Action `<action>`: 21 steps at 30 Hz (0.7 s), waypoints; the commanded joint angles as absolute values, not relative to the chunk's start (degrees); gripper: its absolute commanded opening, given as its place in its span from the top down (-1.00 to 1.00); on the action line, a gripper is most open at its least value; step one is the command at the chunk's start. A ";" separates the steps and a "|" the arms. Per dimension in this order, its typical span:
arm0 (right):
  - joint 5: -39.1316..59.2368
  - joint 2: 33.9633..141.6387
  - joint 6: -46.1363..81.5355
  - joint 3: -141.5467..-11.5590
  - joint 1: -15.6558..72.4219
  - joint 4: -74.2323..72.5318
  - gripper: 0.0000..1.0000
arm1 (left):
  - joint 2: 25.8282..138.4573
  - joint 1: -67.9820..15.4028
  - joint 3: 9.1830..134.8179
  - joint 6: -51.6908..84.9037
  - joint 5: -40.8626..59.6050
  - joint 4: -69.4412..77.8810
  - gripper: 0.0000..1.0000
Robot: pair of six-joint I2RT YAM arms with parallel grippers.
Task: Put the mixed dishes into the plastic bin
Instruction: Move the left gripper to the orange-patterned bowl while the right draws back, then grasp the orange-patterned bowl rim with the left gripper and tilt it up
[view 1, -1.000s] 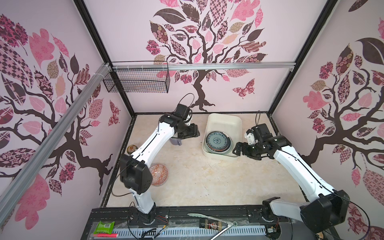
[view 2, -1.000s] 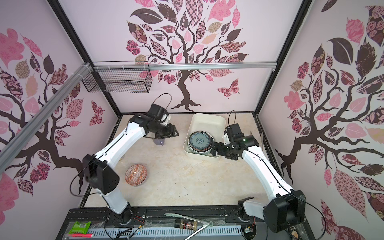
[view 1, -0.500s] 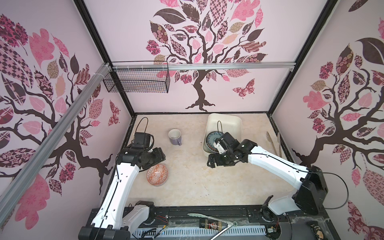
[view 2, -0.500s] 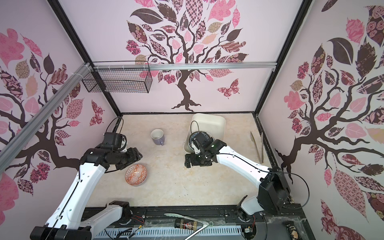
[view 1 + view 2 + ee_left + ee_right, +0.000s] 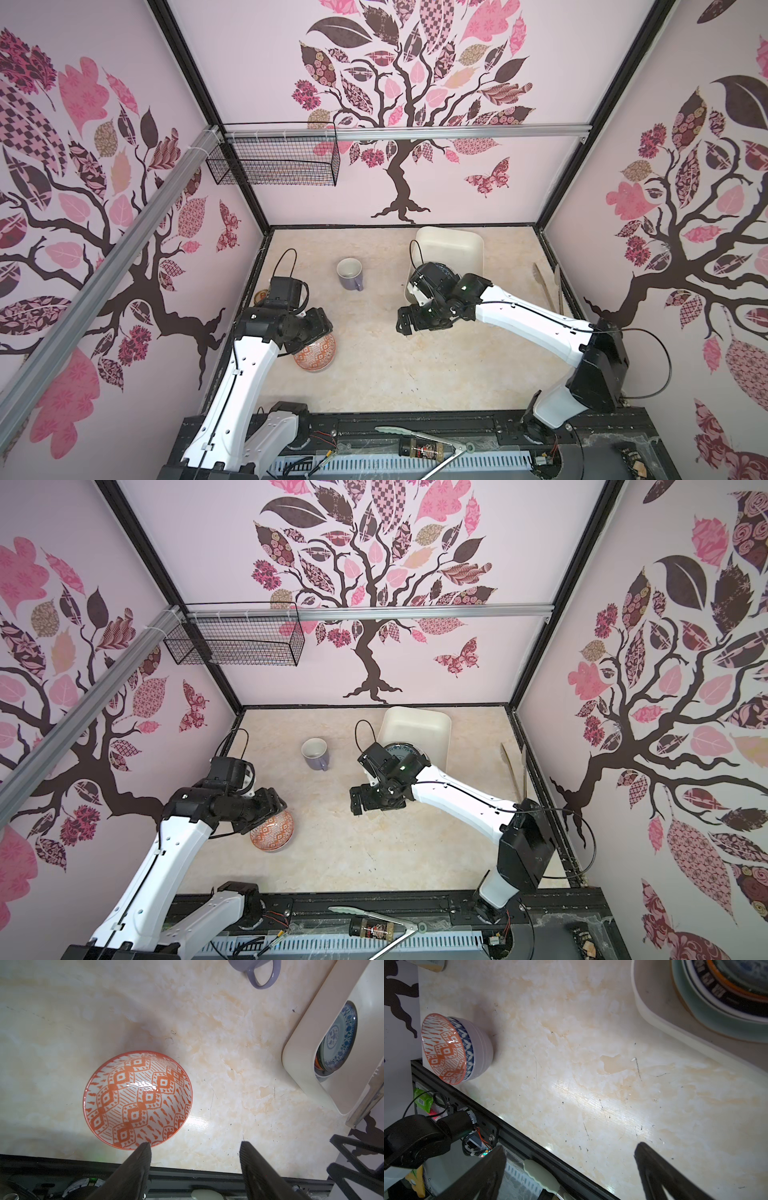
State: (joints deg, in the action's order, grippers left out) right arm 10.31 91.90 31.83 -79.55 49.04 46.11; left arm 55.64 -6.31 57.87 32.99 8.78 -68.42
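Bowl [image 5: 137, 1099] near left wall [image 5: 232, 257], left gripper [image 5: 195, 1145] parted at rim, bare tabletop [image 5: 228, 1059] beside

Left arm [image 5: 245, 374]: white link shells, black joint housings.
Right arm [image 5: 532, 320]: same; green wrist light [image 5: 464, 286].
Cables [image 5: 668, 358]: black, looping.
Jaws: dark, ribbed.

Left arm [image 5: 249, 365] was folded at the elbow, wrist angled down; left tool [image 5: 195, 1145] had its jaws parted, nothing between them. Right arm [image 5: 532, 316] was stretched inward toward centre; right tool [image 5: 570, 1147] was spread wide, empty.
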 commanded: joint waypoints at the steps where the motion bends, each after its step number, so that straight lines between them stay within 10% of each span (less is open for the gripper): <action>1: 9.39 94.16 30.32 -83.23 48.96 49.06 -0.99 | 53.72 -6.06 59.44 32.52 4.59 -69.19 -0.44; 21: 7.43 82.20 36.82 -70.45 49.02 46.76 -0.99 | 60.29 5.06 52.46 30.53 5.10 -65.33 -0.37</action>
